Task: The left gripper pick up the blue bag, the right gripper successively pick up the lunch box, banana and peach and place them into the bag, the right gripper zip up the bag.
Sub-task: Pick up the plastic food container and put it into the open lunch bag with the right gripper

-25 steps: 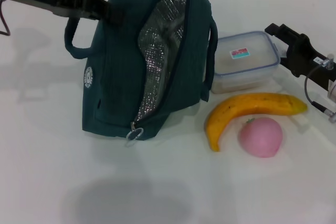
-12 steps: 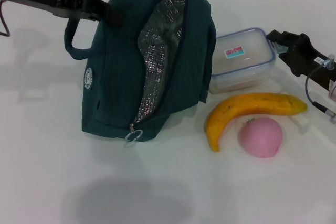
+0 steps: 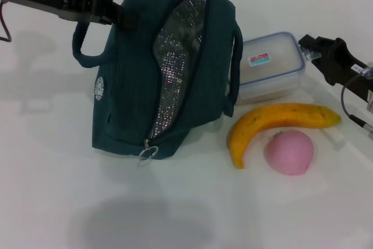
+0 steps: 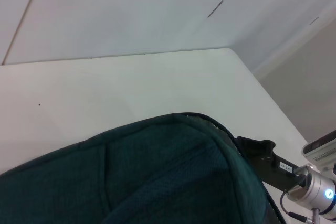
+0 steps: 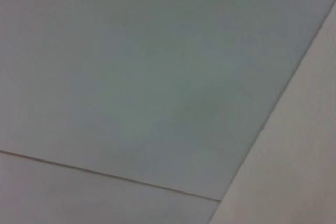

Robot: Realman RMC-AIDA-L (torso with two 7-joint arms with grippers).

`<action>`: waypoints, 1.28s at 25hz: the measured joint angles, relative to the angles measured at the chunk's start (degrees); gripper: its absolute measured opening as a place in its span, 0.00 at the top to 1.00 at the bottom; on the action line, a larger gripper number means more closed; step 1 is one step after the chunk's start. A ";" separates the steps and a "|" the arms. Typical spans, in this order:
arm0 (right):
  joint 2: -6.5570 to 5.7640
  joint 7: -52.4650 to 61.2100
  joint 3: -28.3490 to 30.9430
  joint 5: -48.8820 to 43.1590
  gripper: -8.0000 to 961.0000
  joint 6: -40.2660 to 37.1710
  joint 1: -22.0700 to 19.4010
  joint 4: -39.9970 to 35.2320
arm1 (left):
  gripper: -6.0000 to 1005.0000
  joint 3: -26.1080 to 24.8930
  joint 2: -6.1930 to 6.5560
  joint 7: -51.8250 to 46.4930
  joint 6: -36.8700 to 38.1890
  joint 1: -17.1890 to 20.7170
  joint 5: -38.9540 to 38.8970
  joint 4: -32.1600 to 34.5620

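Left gripper (image 3: pixel 125 17) is clamped on the top of the blue bag (image 3: pixel 131 91), holding it up near the table's (image 3: pixel 52 202) far-left area; the bag's base rests on the table, mouth gaping toward the right, foil lining showing, zip-pull ring (image 3: pixel 149 153) hanging at the near bottom corner.

Right gripper (image 3: pixel 309 44) sits at the far-right end of the lunch box (image 3: pixel 270 67), touching or nearly so. Whether its fingers are spread or pinched I cannot tell.

Lunch box lies just right of the bag, its left end against the bag's handle. Banana (image 3: pixel 274 122) lies just nearer than the box; peach (image 3: pixel 289 152) touches the banana's near side.

Judgement: step in hand is the grasp of the lunch box. Best to take it across the short sides, lift straight up before travelling left, then enter the mouth from above.

Room: the table's right edge is close behind the right arm; open table lies along the near edge. The bag's right handle (image 3: pixel 235 62) may snag the box.
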 joint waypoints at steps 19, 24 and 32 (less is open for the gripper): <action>-0.36 -1.74 1.44 8.04 0.89 -15.41 -6.58 -3.79 | 0.96 0.00 -0.14 -0.15 0.01 1.21 -0.10 -0.18; -0.64 -0.69 1.54 11.78 0.89 -21.62 -7.96 -4.71 | 0.96 0.00 -0.18 -0.33 0.01 1.74 -1.78 -0.23; -0.55 3.41 1.61 15.57 0.89 -29.79 -6.55 -6.10 | 0.96 0.01 -0.36 -0.59 -0.02 1.80 -1.94 -0.26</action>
